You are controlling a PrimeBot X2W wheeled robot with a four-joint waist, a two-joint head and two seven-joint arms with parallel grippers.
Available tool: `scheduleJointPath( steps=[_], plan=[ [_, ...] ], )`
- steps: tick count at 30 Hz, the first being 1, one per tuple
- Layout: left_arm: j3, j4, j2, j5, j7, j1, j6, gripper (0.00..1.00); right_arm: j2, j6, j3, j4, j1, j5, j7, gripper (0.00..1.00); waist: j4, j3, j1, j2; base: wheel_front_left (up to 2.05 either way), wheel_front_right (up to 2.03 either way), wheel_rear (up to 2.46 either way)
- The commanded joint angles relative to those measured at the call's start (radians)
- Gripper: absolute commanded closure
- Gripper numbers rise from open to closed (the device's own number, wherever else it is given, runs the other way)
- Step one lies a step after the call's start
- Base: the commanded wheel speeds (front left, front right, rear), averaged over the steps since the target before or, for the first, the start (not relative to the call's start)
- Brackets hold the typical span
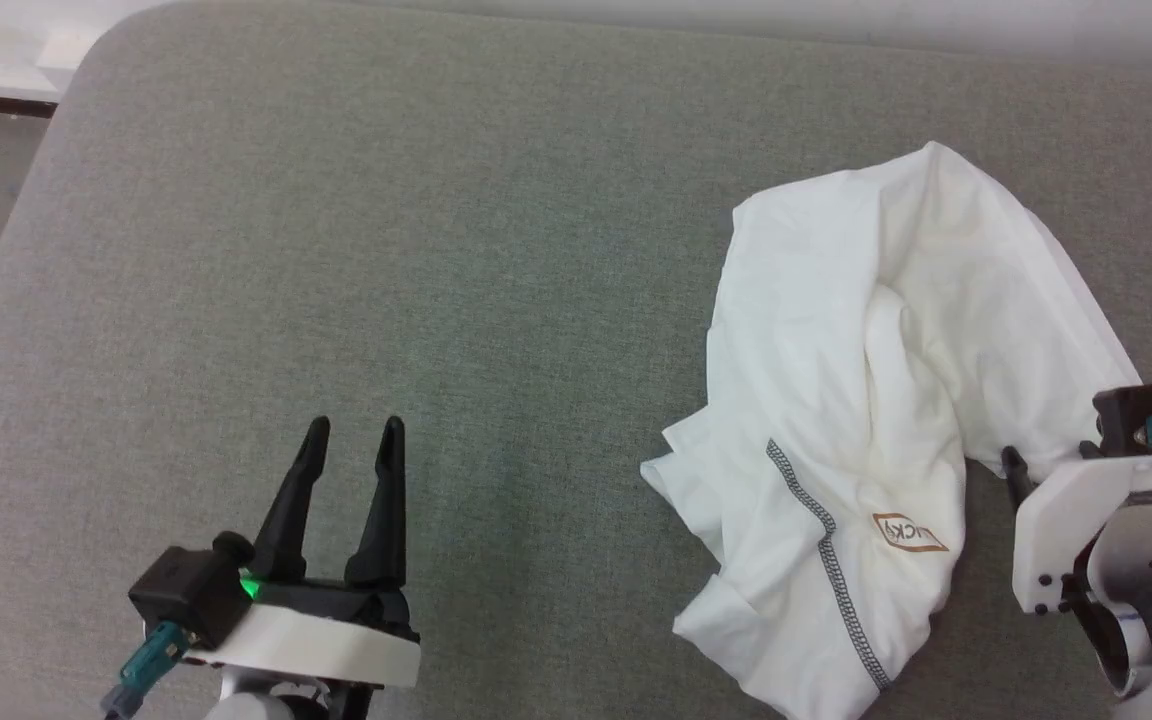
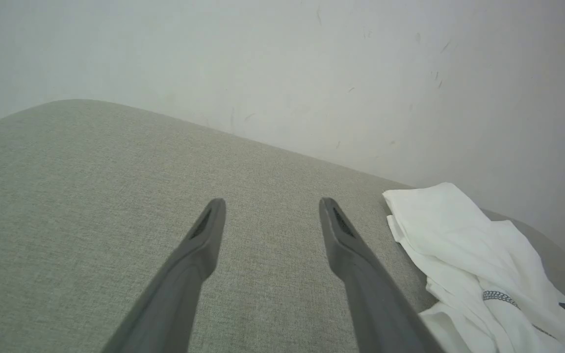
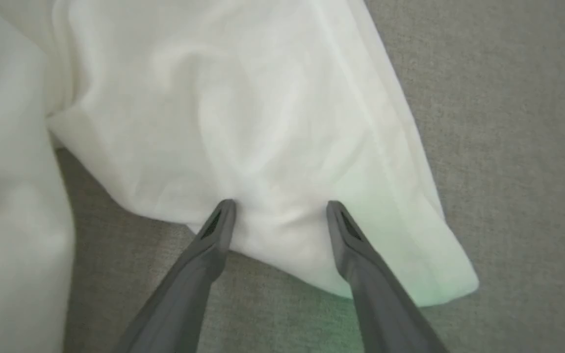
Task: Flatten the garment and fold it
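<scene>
With your right gripper (image 3: pixel 280 211) spread over an edge of the crumpled white thin-fabric T-shirt (image 1: pixel 866 400) at the right of the grey woven surface (image 1: pixel 436 250), and your left gripper (image 1: pixel 353 430) spread well apart from it, pinching stacked layers could drag the heap unflattened.

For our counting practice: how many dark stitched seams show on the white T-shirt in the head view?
1. The zigzag seam runs down the near part of the garment, just left of the brown logo. Other seams may be hidden in the folds.

Garment (image 1: pixel 836 400) btm edge cut off, head view; logo (image 1: pixel 908 532) partly folded under, maybe reads "UCKY".
</scene>
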Motion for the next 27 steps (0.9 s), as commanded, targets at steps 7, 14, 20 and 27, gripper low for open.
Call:
scheduleJointPath(
  steps=[7,14,20,27],
  plan=[
    [0.009,-0.008,0.010,-0.006,-0.005,-0.029,-0.007,0.00,0.004,-0.001,-0.005,0.052,-0.084,-0.008,0.056,1.00,-0.007,0.014,-0.0001,0.0000,0.00,0.00,0.00],
    [0.007,-0.010,-0.001,-0.018,-0.005,-0.036,-0.007,0.00,-0.120,-0.001,0.095,-0.136,-0.227,0.008,0.124,1.00,0.004,0.034,-0.0001,0.0000,0.00,0.00,0.00],
    [-0.006,-0.006,-0.011,-0.034,-0.005,-0.063,-0.007,0.00,-0.290,-0.001,0.226,-0.217,-0.506,0.019,0.191,1.00,0.040,0.087,-0.0001,0.0000,0.00,0.00,0.00],
    [-0.021,0.005,-0.014,-0.048,-0.005,-0.105,-0.007,0.00,-0.429,-0.001,0.395,-0.045,-0.861,-0.007,0.102,1.00,0.077,0.159,-0.0001,0.0000,0.00,0.00,0.00]
  ],
)
